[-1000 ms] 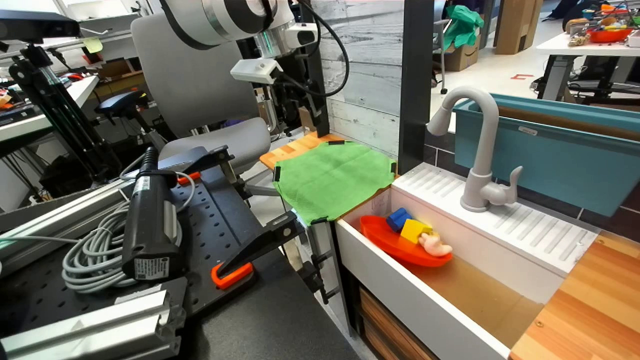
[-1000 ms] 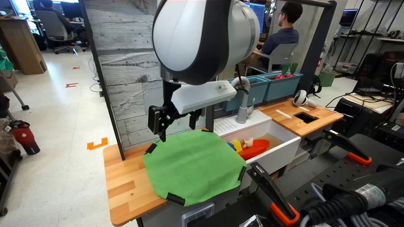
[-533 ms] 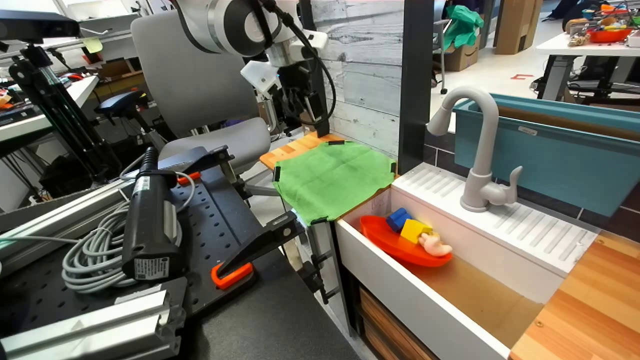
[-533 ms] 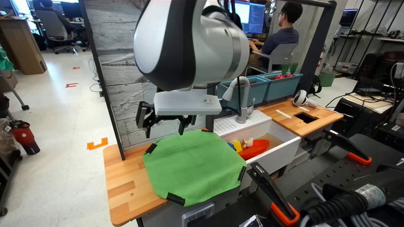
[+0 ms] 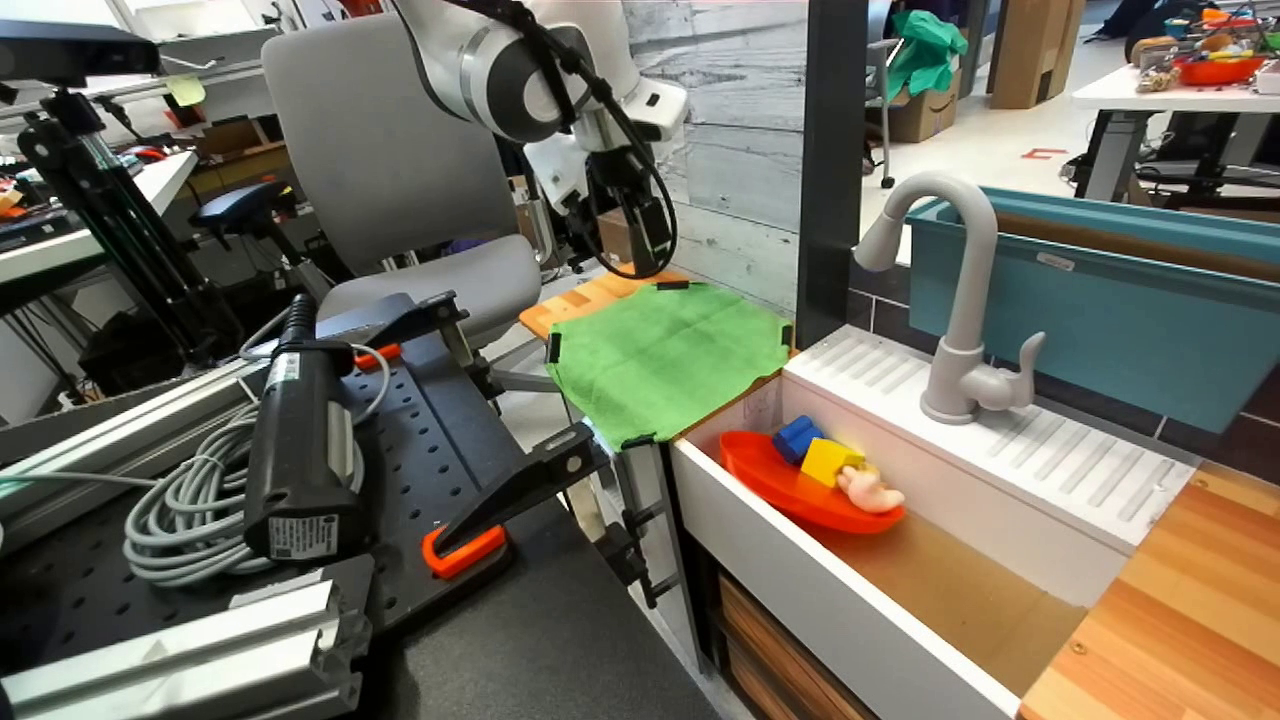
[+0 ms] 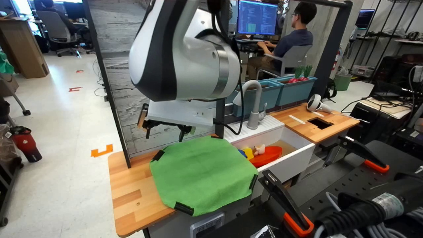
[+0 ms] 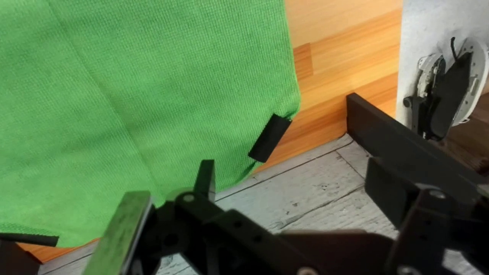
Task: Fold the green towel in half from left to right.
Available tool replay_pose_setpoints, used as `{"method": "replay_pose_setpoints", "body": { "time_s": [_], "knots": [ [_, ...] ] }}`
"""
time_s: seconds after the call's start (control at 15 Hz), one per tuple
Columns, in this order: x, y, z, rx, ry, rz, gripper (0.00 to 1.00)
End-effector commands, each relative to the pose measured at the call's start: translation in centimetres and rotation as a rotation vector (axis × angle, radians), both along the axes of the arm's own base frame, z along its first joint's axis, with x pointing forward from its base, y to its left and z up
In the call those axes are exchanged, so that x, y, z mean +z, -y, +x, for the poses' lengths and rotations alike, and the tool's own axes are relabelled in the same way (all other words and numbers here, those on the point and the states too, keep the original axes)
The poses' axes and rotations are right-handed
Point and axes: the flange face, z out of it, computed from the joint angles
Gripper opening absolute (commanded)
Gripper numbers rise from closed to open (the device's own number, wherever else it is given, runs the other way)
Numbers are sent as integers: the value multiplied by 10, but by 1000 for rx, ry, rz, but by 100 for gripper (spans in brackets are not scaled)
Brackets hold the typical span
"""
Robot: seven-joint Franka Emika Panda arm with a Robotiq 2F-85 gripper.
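The green towel [image 5: 670, 360] lies flat and spread out on the wooden tabletop [image 6: 132, 195]. Black strips sit at its corners in both exterior views, and the towel also fills much of the wrist view [image 7: 133, 84]. My gripper [image 6: 164, 136] hangs above the towel's far edge, by the grey-white panel, apart from the cloth. In the wrist view the gripper [image 7: 290, 164] is open with nothing between its fingers. One finger [image 7: 206, 177] overlaps the towel's edge in that view; the other is over the panel side. One black corner strip [image 7: 270, 137] shows just beyond the gap.
The grey-white wooden panel [image 6: 132, 99] stands upright behind the towel. A dark post [image 5: 832, 150] rises by its end. The white sink [image 5: 840, 590] adjoins the towel, with a red boat [image 5: 790, 490] of small toys inside. A black clamp [image 6: 281, 195] stands close to the towel's near corner.
My gripper has turned from tilted to more level and moved lower and slightly left in an exterior view, closer to the panel. The towel has not moved.
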Motion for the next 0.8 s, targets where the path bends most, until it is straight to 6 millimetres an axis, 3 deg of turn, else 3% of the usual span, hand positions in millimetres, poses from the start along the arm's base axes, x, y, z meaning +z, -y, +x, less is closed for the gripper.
{"method": "replay_pose_setpoints", "body": {
  "time_s": [0.0,0.73],
  "knots": [
    [-23,-9,5,-32,-8,-8,100],
    [-61,-25,26,-86,-45,-43,100]
  ]
}}
